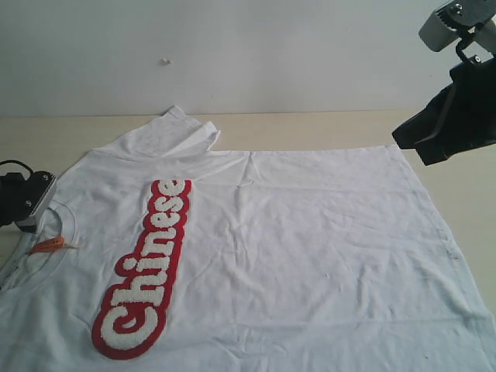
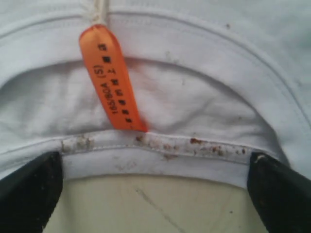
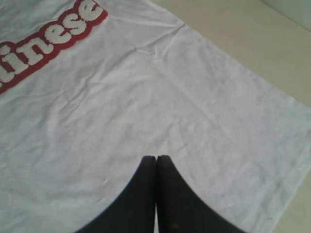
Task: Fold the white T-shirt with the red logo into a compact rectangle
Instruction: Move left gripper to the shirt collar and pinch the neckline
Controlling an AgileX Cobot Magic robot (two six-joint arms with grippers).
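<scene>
The white T-shirt (image 1: 310, 256) lies flat and face up on the table, neck at the left, hem at the right. Its red logo (image 1: 143, 267) runs down the chest and also shows in the right wrist view (image 3: 43, 39). My left gripper (image 1: 31, 203) is low at the collar (image 2: 160, 150) beside the orange neck tag (image 2: 109, 77). It is open (image 2: 155, 199), its fingers (image 2: 26, 194) wide apart on either side of the collar's stained edge, gripping nothing. My right gripper (image 1: 422, 143) hangs above the far hem corner, shut (image 3: 156, 159) and empty.
One sleeve (image 1: 182, 132) lies folded at the far side of the shirt. Bare beige table (image 1: 325, 128) runs behind the shirt up to a white wall (image 1: 232, 54). More table (image 3: 252, 39) shows beyond the hem. The shirt runs off the near edge of the exterior view.
</scene>
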